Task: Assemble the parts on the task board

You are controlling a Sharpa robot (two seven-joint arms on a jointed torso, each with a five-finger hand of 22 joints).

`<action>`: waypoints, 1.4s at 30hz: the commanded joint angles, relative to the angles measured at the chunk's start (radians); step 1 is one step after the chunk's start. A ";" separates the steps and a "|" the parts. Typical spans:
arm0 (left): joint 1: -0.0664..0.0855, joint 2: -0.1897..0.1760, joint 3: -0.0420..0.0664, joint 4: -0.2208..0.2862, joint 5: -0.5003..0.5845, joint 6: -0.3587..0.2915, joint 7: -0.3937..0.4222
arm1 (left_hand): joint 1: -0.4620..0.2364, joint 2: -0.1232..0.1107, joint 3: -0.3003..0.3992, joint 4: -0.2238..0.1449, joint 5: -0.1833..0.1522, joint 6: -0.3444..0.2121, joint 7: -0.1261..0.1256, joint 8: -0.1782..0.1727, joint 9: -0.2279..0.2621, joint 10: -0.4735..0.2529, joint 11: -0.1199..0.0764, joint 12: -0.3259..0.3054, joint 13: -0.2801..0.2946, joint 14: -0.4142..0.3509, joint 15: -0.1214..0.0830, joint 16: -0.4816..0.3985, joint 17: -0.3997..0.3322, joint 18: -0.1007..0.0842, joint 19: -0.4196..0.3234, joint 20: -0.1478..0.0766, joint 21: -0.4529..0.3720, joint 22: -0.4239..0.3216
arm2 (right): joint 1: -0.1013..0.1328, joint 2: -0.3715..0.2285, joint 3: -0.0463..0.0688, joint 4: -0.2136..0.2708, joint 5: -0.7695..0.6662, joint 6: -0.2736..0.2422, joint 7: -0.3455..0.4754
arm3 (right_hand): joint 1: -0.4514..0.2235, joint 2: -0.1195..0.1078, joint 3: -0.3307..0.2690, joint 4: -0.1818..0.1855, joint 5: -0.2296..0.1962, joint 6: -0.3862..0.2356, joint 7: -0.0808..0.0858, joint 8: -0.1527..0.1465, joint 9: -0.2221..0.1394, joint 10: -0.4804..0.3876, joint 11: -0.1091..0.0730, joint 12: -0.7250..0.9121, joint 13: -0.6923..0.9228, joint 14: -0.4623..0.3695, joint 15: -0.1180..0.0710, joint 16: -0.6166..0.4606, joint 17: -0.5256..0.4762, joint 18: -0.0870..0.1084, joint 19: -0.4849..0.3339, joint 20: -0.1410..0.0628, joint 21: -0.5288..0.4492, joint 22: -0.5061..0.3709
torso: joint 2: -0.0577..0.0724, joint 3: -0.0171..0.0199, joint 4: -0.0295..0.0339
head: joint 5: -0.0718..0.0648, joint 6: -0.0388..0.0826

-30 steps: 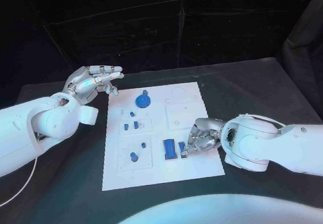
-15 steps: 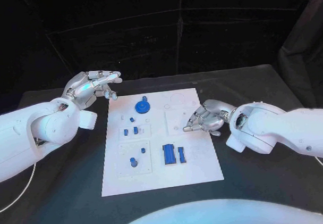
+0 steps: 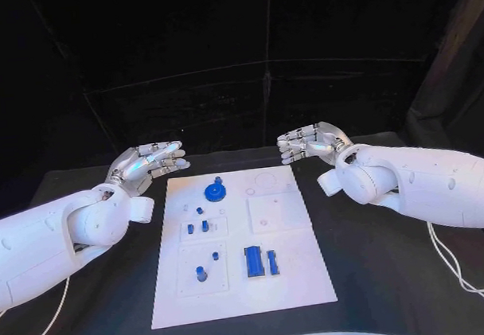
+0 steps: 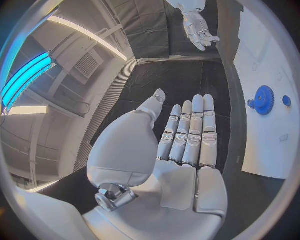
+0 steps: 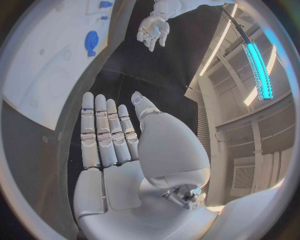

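Two blue blocks [image 3: 261, 261], one wide and one narrow, lie side by side at the near end of the task board [image 3: 299, 282]; the blue gear [image 3: 215, 191] sits at its far end. Beyond the board's far corners, the left hand [image 3: 147, 164] and right hand [image 3: 311, 142] hover empty, fingers straight.

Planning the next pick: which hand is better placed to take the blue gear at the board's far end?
Probably the left hand: open, empty, and nearer the blue gear than the right hand, which hovers open beyond the task board's far right corner.
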 commanded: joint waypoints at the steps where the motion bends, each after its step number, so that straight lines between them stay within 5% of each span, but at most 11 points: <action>1: -0.006 0.013 0.001 -0.026 0.059 -0.017 0.080 | 0.018 0.004 -0.013 -0.002 0.001 -0.001 -0.014 -0.013 -0.001 -0.002 0.019 -0.035 -0.001 -0.018 0.017 -0.080 -0.042 -0.006 -0.053 0.022 -0.052 -0.038 | 0.003 0.030 0.004 -0.062 0.145 0.060 0.159 | -0.018 -0.002 0.007 -0.027 -0.011 -0.001 0.000 -0.006 -0.040 0.017 -0.002 -0.035 -0.080 0.003 0.019 -0.075 -0.082 0.005 0.025 0.015 -0.070 -0.047 | -0.011 0.0008 0.0013 | 0.000 0.029; 5: -0.012 0.028 0.001 -0.044 0.061 -0.047 0.099 | 0.026 0.013 -0.028 -0.006 -0.001 -0.002 -0.023 -0.032 -0.001 -0.006 0.034 -0.081 0.000 -0.020 0.029 -0.157 -0.084 0.006 -0.095 0.051 -0.096 -0.077 | 0.003 0.055 0.006 -0.105 0.153 0.076 0.177 | -0.035 0.011 0.016 -0.058 -0.016 0.006 0.004 -0.005 -0.079 0.028 0.001 -0.046 -0.139 0.038 0.020 -0.109 -0.140 0.003 0.061 0.018 -0.115 -0.078 | -0.013 0.0037 0.0057 | 0.004 0.039; 6: -0.010 0.020 0.000 -0.034 0.024 -0.011 0.026 | -0.371 0.027 -0.062 0.047 -0.047 -0.290 -0.065 -0.059 -0.067 -0.297 -0.025 -0.135 -0.063 -0.281 -0.022 -0.238 -0.125 -0.051 -0.313 -0.032 -0.123 -0.155 | 0.001 0.043 0.005 -0.084 0.074 0.022 0.079 | -0.419 0.021 -0.083 -0.015 -0.071 -0.287 -0.053 -0.069 -0.120 -0.314 -0.041 -0.113 -0.160 -0.305 -0.010 -0.187 -0.174 -0.054 -0.258 -0.048 -0.177 -0.161 | -0.007 0.0007 0.0003 | 0.002 0.029; 10: -0.016 0.019 0.007 -0.021 0.017 -0.036 0.028 | -0.488 0.027 -0.076 0.047 -0.047 -0.379 -0.085 -0.135 -0.067 -0.390 -0.038 -0.159 -0.063 -0.361 -0.033 -0.278 -0.145 -0.056 -0.391 -0.055 -0.140 -0.187 | -0.003 0.039 0.006 -0.063 0.084 -0.003 0.087 | -0.541 0.021 -0.083 -0.015 -0.092 -0.371 -0.067 -0.069 -0.141 -0.410 -0.054 -0.113 -0.247 -0.397 -0.087 -0.187 -0.195 -0.056 -0.345 -0.067 -0.204 -0.161 | -0.014 0.0060 -0.0002 | 0.010 0.041; 20: -0.070 0.014 0.070 0.088 -0.041 -0.255 0.040 | -0.760 0.027 -0.151 0.047 -0.047 -0.577 -0.183 -0.135 -0.067 -0.593 -0.076 -0.202 -0.063 -0.540 -0.126 -0.343 -0.243 -0.088 -0.549 -0.111 -0.210 -0.245 | -0.035 -0.002 0.016 0.129 0.165 -0.222 0.157 | -0.807 0.021 -0.083 -0.015 -0.133 -0.568 -0.104 -0.069 -0.240 -0.638 -0.140 -0.113 -0.247 -0.624 -0.087 -0.187 -0.287 -0.093 -0.557 -0.111 -0.252 -0.161 | -0.054 0.0391 -0.0035 | 0.063 0.118; 21: -0.078 0.013 0.079 0.104 -0.050 -0.287 0.042 | -0.780 0.027 -0.151 0.047 -0.047 -0.592 -0.183 -0.135 -0.067 -0.608 -0.148 -0.206 -0.063 -0.554 -0.126 -0.348 -0.243 -0.088 -0.561 -0.115 -0.210 -0.250 | -0.040 -0.007 0.017 0.154 0.176 -0.251 0.166 | -0.827 0.021 -0.083 -0.015 -0.136 -0.583 -0.107 -0.069 -0.240 -0.656 -0.140 -0.113 -0.247 -0.641 -0.087 -0.187 -0.287 -0.093 -0.573 -0.114 -0.256 -0.161 | -0.056 0.0407 -0.0036 | 0.065 0.122; 22: -0.085 0.013 0.088 0.119 -0.058 -0.317 0.043 | -0.800 0.027 -0.151 0.047 -0.047 -0.606 -0.183 -0.135 -0.067 -0.622 -0.148 -0.209 -0.063 -0.567 -0.126 -0.353 -0.243 -0.088 -0.572 -0.119 -0.210 -0.254 | -0.043 -0.012 0.018 0.177 0.186 -0.277 0.174 | -0.846 0.021 -0.083 -0.015 -0.139 -0.597 -0.178 -0.069 -0.240 -0.672 -0.140 -0.113 -0.247 -0.658 -0.087 -0.187 -0.287 -0.093 -0.588 -0.117 -0.259 -0.161 | -0.057 0.0418 -0.0037 | 0.067 0.124; 26: -0.121 0.009 0.130 0.191 -0.097 -0.463 0.051 | -0.876 0.027 -0.151 0.047 -0.047 -0.662 -0.183 -0.135 -0.067 -0.680 -0.148 -0.285 -0.063 -0.617 -0.126 -0.371 -0.243 -0.169 -0.617 -0.135 -0.210 -0.271 | -0.058 -0.030 0.023 0.263 0.223 -0.376 0.205 | -0.923 0.021 -0.083 -0.015 -0.214 -0.654 -0.178 -0.069 -0.240 -0.738 -0.140 -0.113 -0.247 -0.723 -0.087 -0.187 -0.287 -0.104 -0.650 -0.199 -0.272 -0.161 | -0.059 0.0429 -0.0038 | 0.069 0.127; 30: -0.148 0.007 0.162 0.247 -0.126 -0.573 0.057 | -0.933 0.027 -0.151 0.047 -0.047 -0.704 -0.183 -0.135 -0.067 -0.722 -0.148 -0.285 -0.063 -0.655 -0.126 -0.386 -0.243 -0.169 -0.649 -0.147 -0.210 -0.283 | -0.066 -0.040 0.025 0.307 0.242 -0.427 0.222 | -0.979 0.021 -0.083 -0.015 -0.214 -0.695 -0.178 -0.069 -0.240 -0.787 -0.140 -0.113 -0.247 -0.771 -0.087 -0.187 -0.287 -0.180 -0.694 -0.199 -0.347 -0.161 | -0.059 0.0429 -0.0038 | 0.069 0.127; 31: -0.153 0.006 0.169 0.258 -0.132 -0.596 0.059 | -0.947 0.027 -0.151 0.047 -0.047 -0.714 -0.183 -0.135 -0.067 -0.732 -0.148 -0.285 -0.063 -0.664 -0.126 -0.389 -0.243 -0.169 -0.658 -0.218 -0.210 -0.286 | -0.067 -0.041 0.025 0.315 0.245 -0.435 0.224 | -0.993 0.021 -0.083 -0.015 -0.214 -0.706 -0.178 -0.069 -0.240 -0.799 -0.140 -0.113 -0.247 -0.783 -0.087 -0.187 -0.287 -0.180 -0.706 -0.199 -0.347 -0.161 | -0.059 0.0429 -0.0038 | 0.069 0.127; 42: -0.182 0.003 0.203 0.317 -0.164 -0.714 0.065 | -1.074 0.027 -0.151 0.047 -0.047 -0.807 -0.183 -0.135 -0.067 -0.828 -0.148 -0.285 -0.063 -0.749 -0.126 -0.470 -0.243 -0.169 -0.729 -0.218 -0.210 -0.359 | -0.069 -0.044 0.026 0.325 0.249 -0.447 0.228 | -1.121 0.021 -0.083 -0.015 -0.214 -0.801 -0.178 -0.069 -0.240 -0.908 -0.140 -0.113 -0.247 -0.891 -0.087 -0.187 -0.287 -0.180 -0.807 -0.199 -0.347 -0.161 | -0.059 0.0429 -0.0038 | 0.069 0.127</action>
